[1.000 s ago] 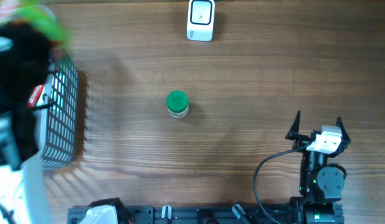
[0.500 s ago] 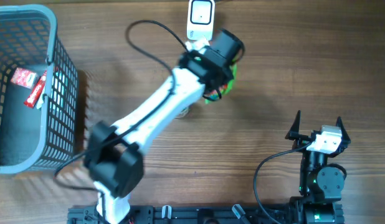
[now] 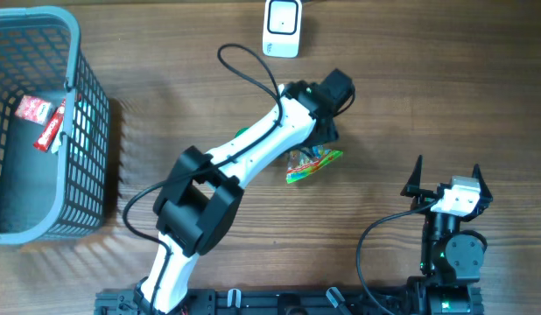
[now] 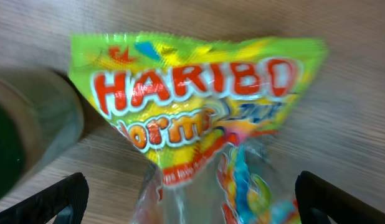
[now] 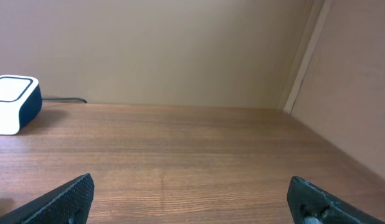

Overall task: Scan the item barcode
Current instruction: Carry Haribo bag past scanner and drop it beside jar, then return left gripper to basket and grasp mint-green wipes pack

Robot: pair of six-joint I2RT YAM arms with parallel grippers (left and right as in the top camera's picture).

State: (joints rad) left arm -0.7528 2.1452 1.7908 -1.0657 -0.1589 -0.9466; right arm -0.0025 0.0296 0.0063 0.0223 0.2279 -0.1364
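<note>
A yellow-green Haribo candy bag (image 3: 312, 164) lies on the wood table, right of centre. In the left wrist view the bag (image 4: 199, 106) fills the frame, printed side up; no barcode shows. My left gripper (image 4: 192, 200) hangs just above it, open, with its black fingertips (image 4: 63, 198) wide apart on either side of the bag's clear lower end. The white scanner (image 3: 282, 26) stands at the table's far edge. At the near right my right gripper (image 3: 447, 171) rests open and holds nothing.
A grey wire basket (image 3: 94, 131) with red packets stands at the far left. A green-lidded jar (image 4: 24, 143) stands just left of the bag; in the overhead view my left arm (image 3: 253, 149) covers it. The right wrist view shows the scanner (image 5: 15, 102) at far left.
My left arm swung from the basket to beside the scanner with the bag, then shifted nearer. Its gripper opened and the bag now lies on the table. The right arm stayed still.
</note>
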